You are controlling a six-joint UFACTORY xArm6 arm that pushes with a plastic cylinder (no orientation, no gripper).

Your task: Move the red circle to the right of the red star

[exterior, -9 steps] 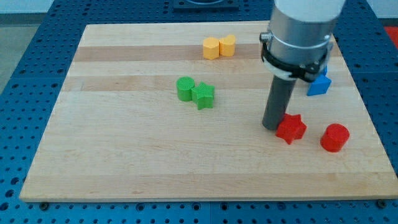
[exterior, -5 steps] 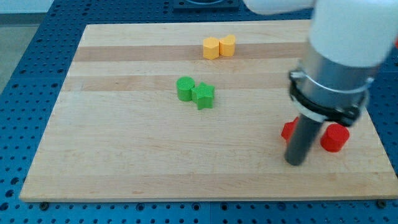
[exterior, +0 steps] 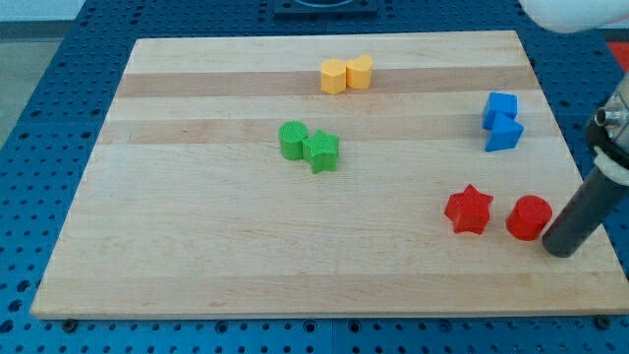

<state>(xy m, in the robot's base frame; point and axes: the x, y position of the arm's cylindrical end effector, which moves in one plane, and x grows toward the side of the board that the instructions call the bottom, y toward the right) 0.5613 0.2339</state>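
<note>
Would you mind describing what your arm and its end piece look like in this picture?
Only the lower end of my arm shows, at the view's right edge. It ends in a straight, dark grey to black cylindrical rod, and my tip is its blunt round end. Above the rod sits a grey collar with a dark band, and a pale rounded housing peeks in at the top corner. No cables or markings show.

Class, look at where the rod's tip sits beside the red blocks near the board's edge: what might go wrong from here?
1. My tip sits just right of the red circle; pushing leftward would likely drive it into the red star.
2. The circle lies near the board's right edge, so a stray nudge rightward may slide it off.
</note>
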